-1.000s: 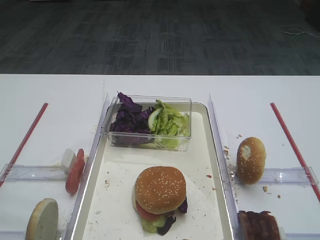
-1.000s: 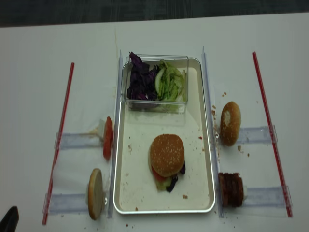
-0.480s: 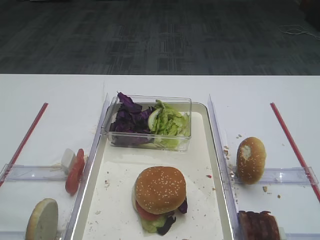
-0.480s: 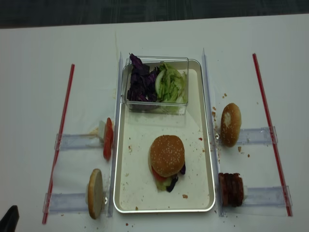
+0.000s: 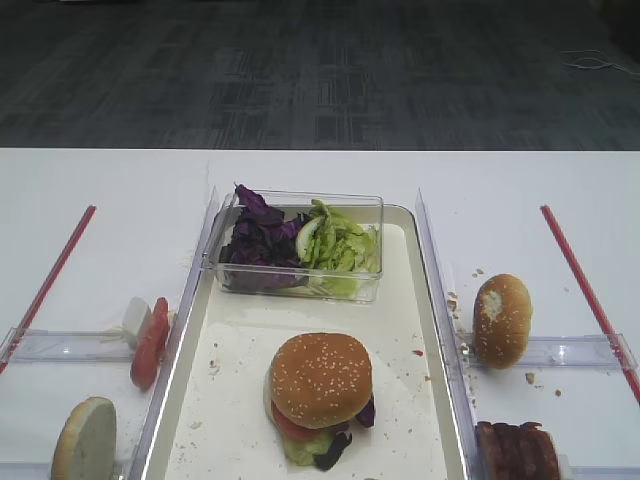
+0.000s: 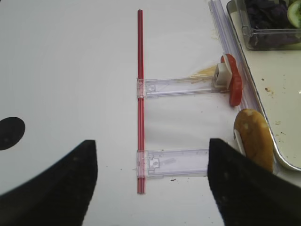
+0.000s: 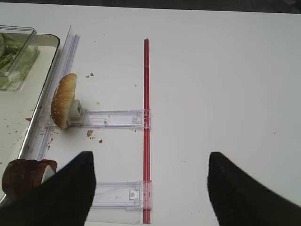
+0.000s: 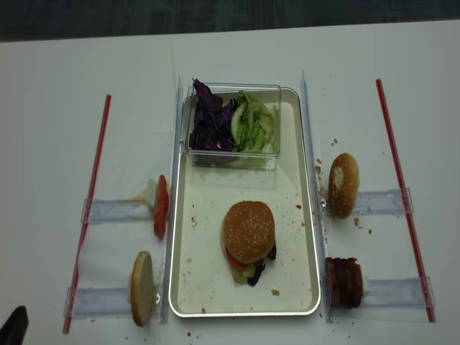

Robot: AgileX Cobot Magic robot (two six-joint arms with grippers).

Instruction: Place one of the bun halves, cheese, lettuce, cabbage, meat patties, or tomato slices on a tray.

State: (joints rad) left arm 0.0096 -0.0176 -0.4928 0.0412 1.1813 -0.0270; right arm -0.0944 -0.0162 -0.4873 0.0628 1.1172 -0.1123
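We see the sesame bun top [image 5: 320,378] sitting on a little burger stack in the middle of the tray [image 5: 405,330]. Lettuce [image 5: 340,245] and cabbage [image 5: 258,240] fill the clear box [image 5: 300,290]. Our right gripper [image 7: 148,188] and left gripper [image 6: 153,181] both hang wide apart over the table [image 7: 225,94], holding nothing.

No clear change around the tray [image 8: 208,277], no food piece visibly moved on it or beside it, only the dark shape [image 8: 13,329] far left of the tray perhaps a trace lower, too small to tell surely
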